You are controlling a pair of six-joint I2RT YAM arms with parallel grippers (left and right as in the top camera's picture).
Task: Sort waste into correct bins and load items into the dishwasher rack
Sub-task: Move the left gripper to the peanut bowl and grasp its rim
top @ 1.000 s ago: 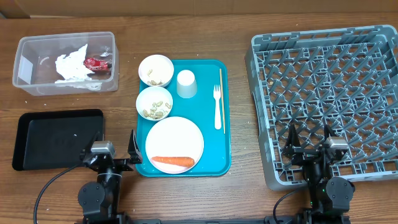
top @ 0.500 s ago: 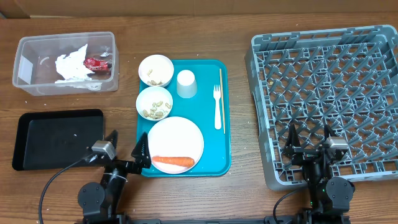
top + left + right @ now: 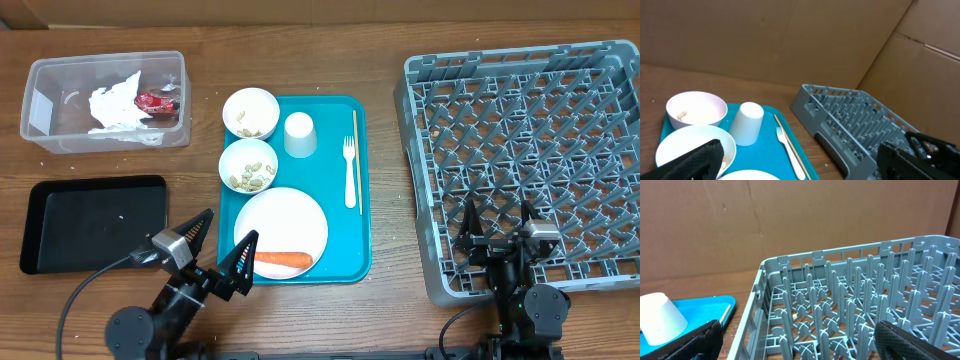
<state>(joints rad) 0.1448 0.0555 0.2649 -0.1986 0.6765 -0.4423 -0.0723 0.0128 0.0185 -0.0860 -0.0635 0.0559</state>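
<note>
An orange carrot [image 3: 279, 259] lies on the white plate [image 3: 281, 222] on the teal tray [image 3: 335, 215]. Two white bowls [image 3: 250, 112] [image 3: 247, 165] hold beige bits. A pale cup [image 3: 299, 134], a white fork [image 3: 350, 172] and a wooden stick [image 3: 356, 160] lie on the tray too. The black tray [image 3: 92, 222] and the clear tub [image 3: 105, 100] stand at left. The grey rack [image 3: 530, 160] is at right. My left gripper [image 3: 221, 250] is open by the plate's front left edge. My right gripper [image 3: 498, 228] is open over the rack's front edge.
The clear tub holds crumpled white paper [image 3: 115, 105] and a red wrapper [image 3: 155, 101]. A brown cardboard wall [image 3: 765, 35] stands behind the table. A black cable [image 3: 85, 290] runs from the left arm over the wood.
My left gripper has turned and swung right and forward towards the plate and carrot. The right arm has not moved.
</note>
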